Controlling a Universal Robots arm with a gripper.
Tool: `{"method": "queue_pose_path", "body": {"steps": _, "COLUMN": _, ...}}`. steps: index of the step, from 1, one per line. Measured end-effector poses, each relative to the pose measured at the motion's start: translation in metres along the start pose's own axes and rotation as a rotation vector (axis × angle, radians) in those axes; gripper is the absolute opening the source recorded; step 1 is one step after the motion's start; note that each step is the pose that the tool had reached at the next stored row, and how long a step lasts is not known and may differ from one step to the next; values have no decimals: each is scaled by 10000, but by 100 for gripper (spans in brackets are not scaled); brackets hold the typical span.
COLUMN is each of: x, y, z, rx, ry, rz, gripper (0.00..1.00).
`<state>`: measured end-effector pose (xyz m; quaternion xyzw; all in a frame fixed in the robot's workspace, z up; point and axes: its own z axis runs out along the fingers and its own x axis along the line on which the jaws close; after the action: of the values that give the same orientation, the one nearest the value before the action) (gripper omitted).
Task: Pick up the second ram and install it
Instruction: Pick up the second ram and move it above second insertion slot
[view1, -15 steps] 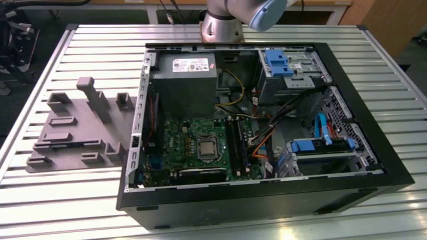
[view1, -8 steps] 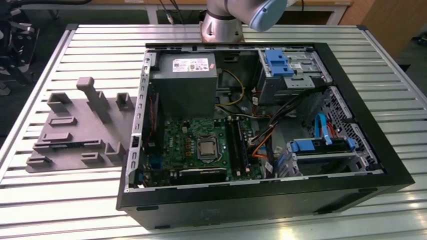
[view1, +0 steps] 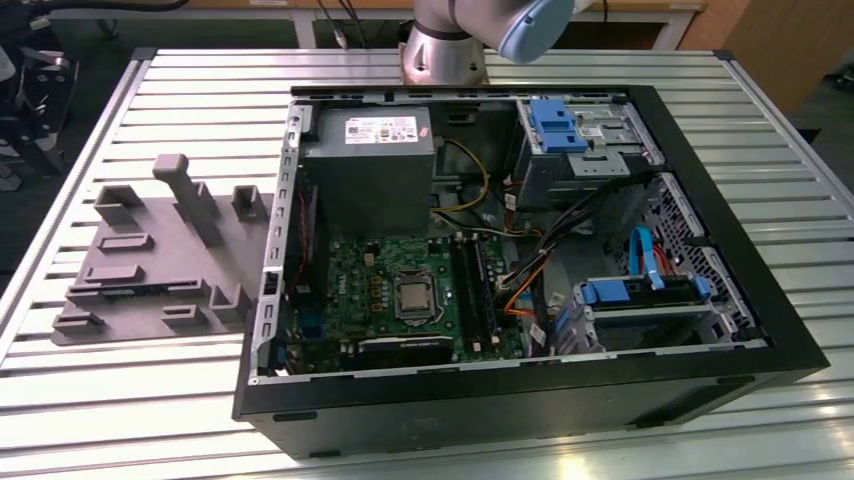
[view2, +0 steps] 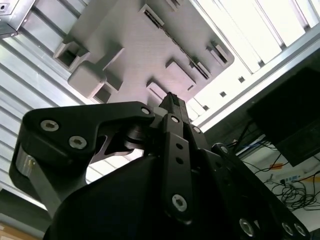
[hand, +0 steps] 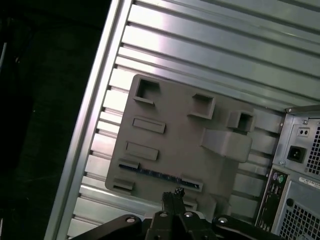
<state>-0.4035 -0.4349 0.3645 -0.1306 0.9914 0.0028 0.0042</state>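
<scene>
The second ram (hand: 158, 175) stands on edge in a slot of the grey holder (hand: 170, 130) on the desk (hand: 210, 45). My hand (hand: 173, 194) hovers near it, fingers together and empty. If I descend like this, I'd likely strike the stick.

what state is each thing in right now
second ram: standing on edge in the grey fixture, not gripped
pincer: looks shut, empty, close to the second ram
computer case: on its side, panel off, motherboard exposed
</scene>
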Motion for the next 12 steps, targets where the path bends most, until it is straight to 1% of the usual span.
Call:
{"method": "queue_pose_path", "body": {"steps": 3, "x": 0, "y": 0, "z": 5, "rx": 8, "ry": 4, "rz": -200, "gripper": 11}}
{"method": "queue_pose_path", "body": {"steps": 12, "x": 0, "y": 0, "z": 6, "rx": 7, "ry": 3, "rz": -270, "gripper": 11}}
